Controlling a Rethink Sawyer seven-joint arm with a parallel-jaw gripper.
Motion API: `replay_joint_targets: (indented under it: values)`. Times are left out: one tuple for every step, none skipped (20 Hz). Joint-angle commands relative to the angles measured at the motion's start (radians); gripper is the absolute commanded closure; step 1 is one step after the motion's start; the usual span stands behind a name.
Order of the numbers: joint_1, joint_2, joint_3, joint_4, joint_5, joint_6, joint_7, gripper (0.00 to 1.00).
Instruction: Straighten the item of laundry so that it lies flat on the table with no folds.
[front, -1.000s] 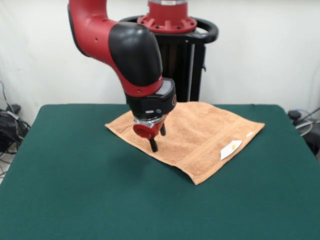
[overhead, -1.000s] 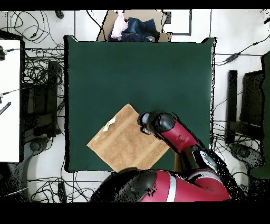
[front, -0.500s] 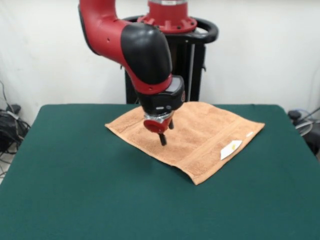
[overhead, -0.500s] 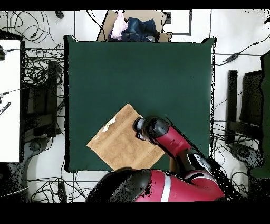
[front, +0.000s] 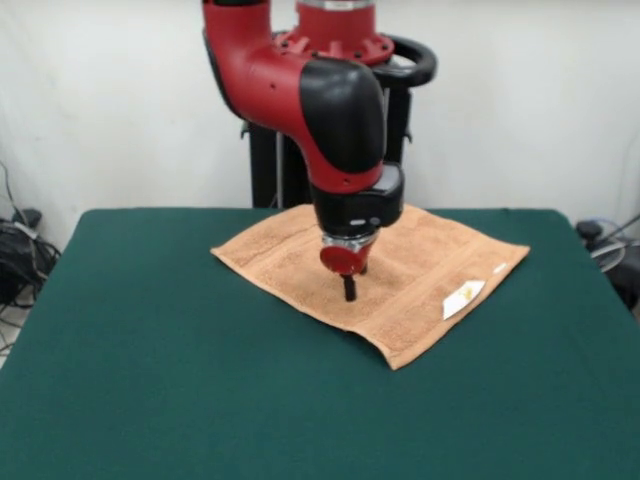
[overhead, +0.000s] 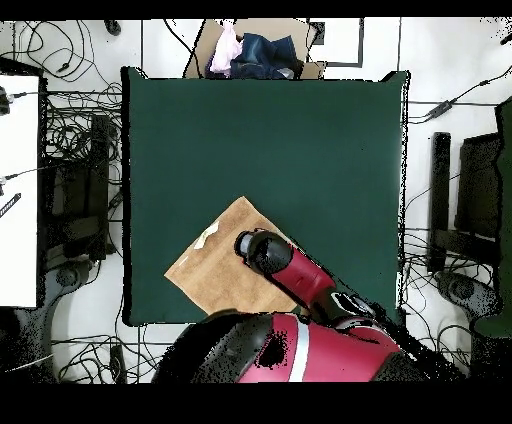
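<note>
The peach-orange towel (front: 420, 262) lies spread out on the green table (front: 150, 380), near the robot's side, turned like a diamond. Its white label with a yellow mark (front: 462, 298) sits near its front right edge. In the overhead view the towel (overhead: 215, 270) lies at the table's lower left, partly hidden by the arm. My gripper (front: 349, 288) hangs over the towel's middle, its dark tips wide apart well above the cloth. In the overhead view the gripper itself is hidden under the arm's wrist (overhead: 262, 250).
The robot's pedestal (front: 345, 110) stands behind the table's far edge. A cardboard box with clothes (overhead: 255, 50) sits beyond the table's top edge in the overhead view. Cables lie on the floor around the table.
The arm has moved across the towel, to the right in the front view, from near its left front edge to its middle. The towel has not visibly moved.
</note>
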Motion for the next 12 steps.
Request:
replay_joint_targets:
  values:
    - [0.08, 0.061, 0.13, 0.044, 0.089, -0.015, 0.182, 0.0]
    - [0.093, 0.056, 0.124, 0.039, 0.099, 0.001, 0.185, 0.0]
    - [0.109, 0.051, 0.114, 0.033, 0.108, 0.022, 0.186, 0.0]
    - [0.117, 0.048, 0.109, 0.031, 0.114, 0.035, 0.186, 0.0]
    - [0.124, 0.047, 0.11, 0.032, 0.124, 0.038, 0.191, 0.0]
    - [0.131, 0.046, 0.113, 0.033, 0.134, 0.039, 0.195, 0.0]
    - [0.141, 0.046, 0.114, 0.033, 0.145, 0.041, 0.199, 0.0]
    - [0.15, 0.045, 0.108, 0.029, 0.153, 0.051, 0.198, 0.0]
    - [0.163, 0.046, 0.104, 0.027, 0.164, 0.057, 0.201, 0.0]
    - [0.141, 0.051, 0.095, 0.022, 0.16, 0.065, 0.179, 0.0]
    - [0.143, 0.054, 0.096, 0.024, 0.166, 0.06, 0.176, 0.0]
    - [0.133, 0.06, 0.098, 0.023, 0.167, 0.058, 0.165, 0.0]
